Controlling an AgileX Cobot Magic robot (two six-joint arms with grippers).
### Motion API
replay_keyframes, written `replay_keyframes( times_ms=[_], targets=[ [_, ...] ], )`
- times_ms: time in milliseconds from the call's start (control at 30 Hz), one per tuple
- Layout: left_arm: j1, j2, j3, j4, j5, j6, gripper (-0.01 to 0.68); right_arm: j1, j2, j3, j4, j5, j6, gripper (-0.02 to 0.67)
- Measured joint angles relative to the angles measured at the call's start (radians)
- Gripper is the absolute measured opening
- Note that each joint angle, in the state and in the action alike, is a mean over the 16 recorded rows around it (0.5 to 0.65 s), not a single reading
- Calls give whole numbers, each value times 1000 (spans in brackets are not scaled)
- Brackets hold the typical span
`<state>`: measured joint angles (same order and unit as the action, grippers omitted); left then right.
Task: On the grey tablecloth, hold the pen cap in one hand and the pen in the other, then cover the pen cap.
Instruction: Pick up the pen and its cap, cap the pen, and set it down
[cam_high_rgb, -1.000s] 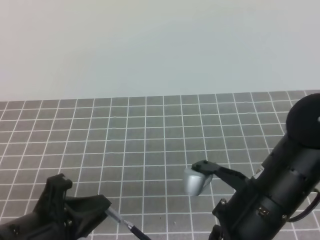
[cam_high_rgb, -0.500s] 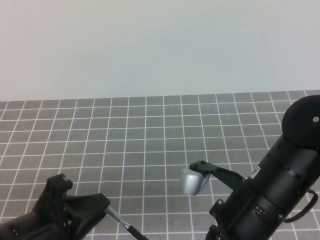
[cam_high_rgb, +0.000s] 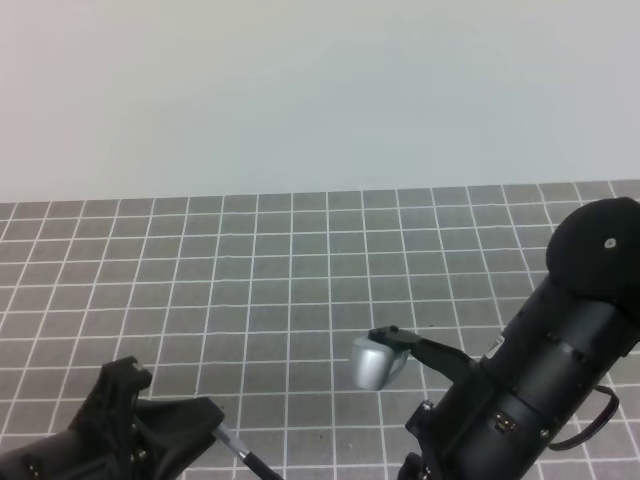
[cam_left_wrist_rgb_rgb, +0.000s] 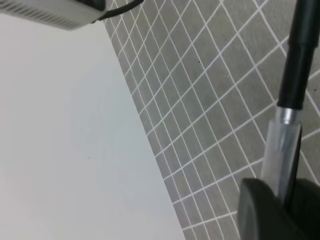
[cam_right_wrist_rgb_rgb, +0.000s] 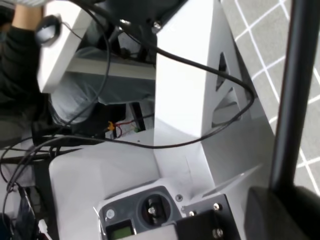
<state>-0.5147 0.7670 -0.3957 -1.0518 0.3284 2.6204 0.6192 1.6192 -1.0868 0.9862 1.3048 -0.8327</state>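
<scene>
Pen (cam_high_rgb: 243, 455) gripped in closed left gripper (cam_high_rgb: 205, 425), tip toward 4 o'clock, right gripper (cam_high_rgb: 385, 350) clamped on the black pen cap, grey tablecloth (cam_high_rgb: 250, 270) beneath.

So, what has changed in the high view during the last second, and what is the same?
The right gripper slid left and slightly down the picture, carrying the black pen cap with it. The left gripper sank toward the bottom edge, so less of the pen shows. Both keep their hold. The grey tablecloth is unchanged.
</scene>
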Motion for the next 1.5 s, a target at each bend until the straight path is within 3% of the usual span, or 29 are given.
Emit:
replay_keyframes(
  times_ms=[767,1200,1500],
  targets=[
    [0,56,0,-11,23,72,62,0,31,-6,29,-14,-2,63],
    [0,57,0,-18,17,78,34,0,105,-111,29,-6,35,67],
    [1,57,0,-15,-1,84,57,0,131,-159,28,1,56,67]
  ],
)
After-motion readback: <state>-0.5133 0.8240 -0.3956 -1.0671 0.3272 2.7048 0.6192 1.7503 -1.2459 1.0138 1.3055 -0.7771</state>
